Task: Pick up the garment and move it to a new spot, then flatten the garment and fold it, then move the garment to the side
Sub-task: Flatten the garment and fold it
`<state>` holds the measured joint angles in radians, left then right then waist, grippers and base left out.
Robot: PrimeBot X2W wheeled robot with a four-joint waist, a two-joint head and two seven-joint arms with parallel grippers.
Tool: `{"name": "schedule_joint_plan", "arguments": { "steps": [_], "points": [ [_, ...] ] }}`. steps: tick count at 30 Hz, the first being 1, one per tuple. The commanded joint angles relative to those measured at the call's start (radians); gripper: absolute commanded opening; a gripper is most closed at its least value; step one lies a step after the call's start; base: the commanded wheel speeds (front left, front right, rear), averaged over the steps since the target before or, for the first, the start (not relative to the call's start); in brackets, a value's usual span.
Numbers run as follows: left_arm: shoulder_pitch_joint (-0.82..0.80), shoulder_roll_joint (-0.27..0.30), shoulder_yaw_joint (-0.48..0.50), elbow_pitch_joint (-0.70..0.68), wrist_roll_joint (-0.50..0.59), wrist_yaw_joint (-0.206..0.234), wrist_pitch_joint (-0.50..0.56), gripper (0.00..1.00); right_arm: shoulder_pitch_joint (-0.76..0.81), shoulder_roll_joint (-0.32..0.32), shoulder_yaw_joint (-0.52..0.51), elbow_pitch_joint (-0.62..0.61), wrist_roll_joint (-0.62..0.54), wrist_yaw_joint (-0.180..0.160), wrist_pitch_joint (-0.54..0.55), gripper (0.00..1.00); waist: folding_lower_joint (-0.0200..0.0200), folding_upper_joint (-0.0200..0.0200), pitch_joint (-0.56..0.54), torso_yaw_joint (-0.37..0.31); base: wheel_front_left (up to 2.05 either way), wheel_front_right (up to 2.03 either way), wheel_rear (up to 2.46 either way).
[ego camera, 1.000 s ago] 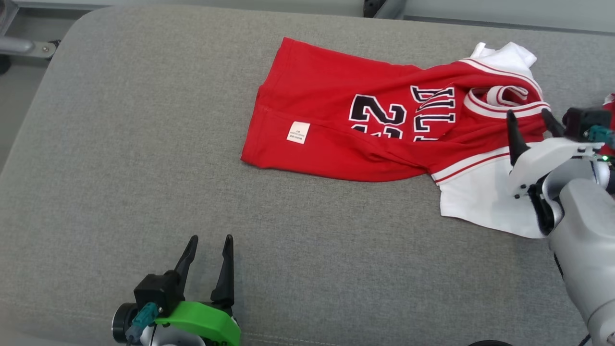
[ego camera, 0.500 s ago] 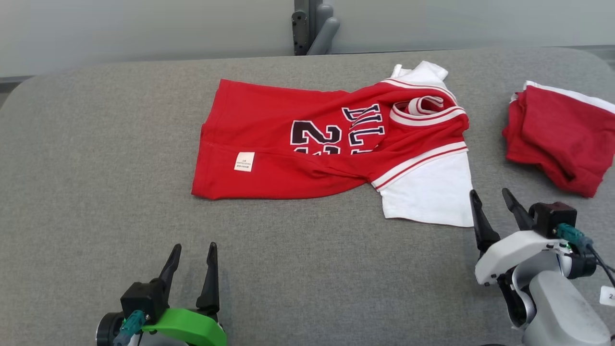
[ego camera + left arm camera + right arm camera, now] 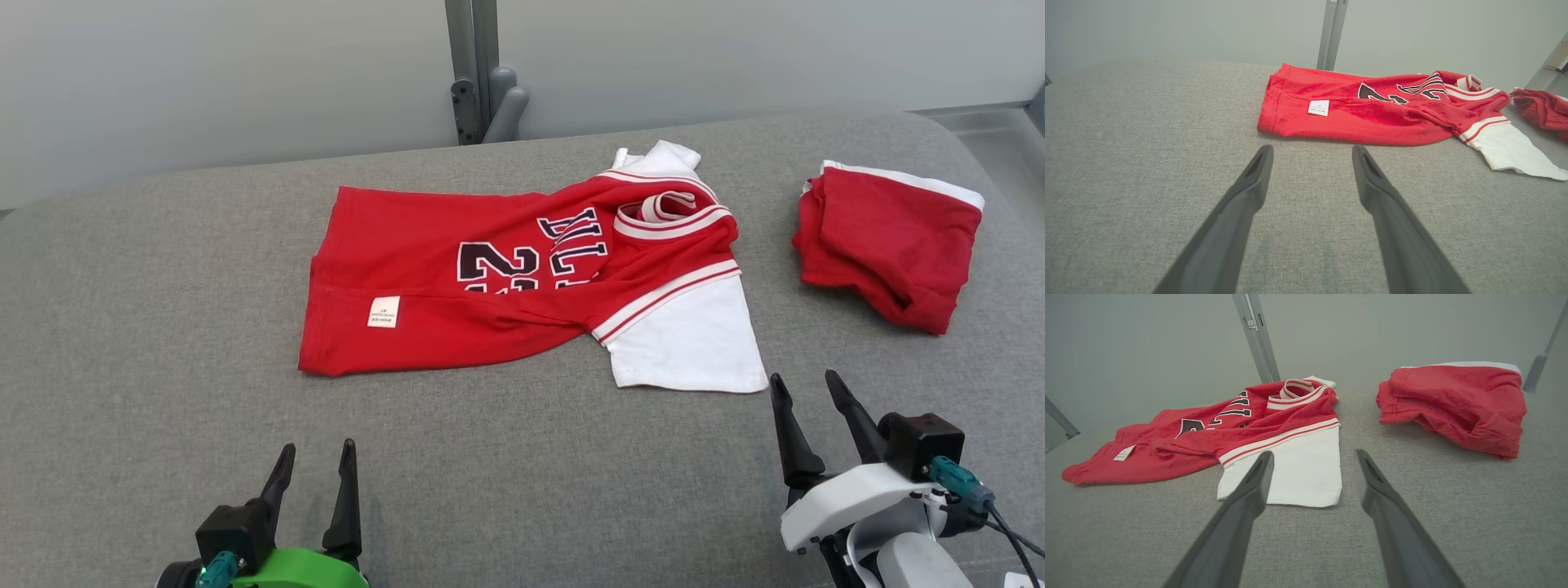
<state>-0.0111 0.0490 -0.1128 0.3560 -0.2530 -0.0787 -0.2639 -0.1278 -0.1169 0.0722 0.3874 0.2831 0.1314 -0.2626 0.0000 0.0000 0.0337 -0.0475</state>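
A red garment (image 3: 457, 278) with white sleeves, black lettering and a small white tag lies rumpled and partly doubled over in the middle of the grey padded table (image 3: 131, 343); it also shows in the left wrist view (image 3: 1372, 110) and right wrist view (image 3: 1241, 424). My left gripper (image 3: 317, 457) stands open near the front edge, well short of the garment's hem, empty (image 3: 1310, 153). My right gripper (image 3: 804, 388) is open at the front right, just in front of the white sleeve (image 3: 686, 343), nothing between its fingers (image 3: 1312, 457).
A second red cloth (image 3: 890, 241) with a white edge lies bunched at the table's right side, also in the right wrist view (image 3: 1453, 404). A grey post (image 3: 478, 73) and pale wall stand behind the table. Bare grey surface stretches left of the garment.
The head camera has tilted up and turned, so the whole picture shifted and the second red cloth came into view. My right gripper drew back from over the garment's collar to the front right.
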Motion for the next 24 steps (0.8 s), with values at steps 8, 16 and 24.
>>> {"name": "schedule_joint_plan", "arguments": {
  "steps": [8,16,24],
  "points": [
    [-0.062,0.003,0.002,0.028,-0.025,0.002,0.0,1.0,-0.009,0.01,0.008,-0.031,-0.004,-0.002,-0.002,1.0,0.0,0.0,0.057,-0.017,0.0,0.0,0.0],
    [-0.32,0.011,0.062,0.154,0.013,-0.02,0.0,1.0,-0.085,0.007,0.036,-0.054,0.004,-0.001,-0.002,1.0,0.0,0.0,0.195,-0.046,0.0,0.0,0.0],
    [-0.618,0.088,0.084,0.458,0.021,-0.042,0.0,1.0,-0.149,0.012,0.065,-0.06,0.014,-0.002,-0.002,1.0,0.0,0.0,0.296,-0.1,0.0,0.0,0.0]
  ]
}}
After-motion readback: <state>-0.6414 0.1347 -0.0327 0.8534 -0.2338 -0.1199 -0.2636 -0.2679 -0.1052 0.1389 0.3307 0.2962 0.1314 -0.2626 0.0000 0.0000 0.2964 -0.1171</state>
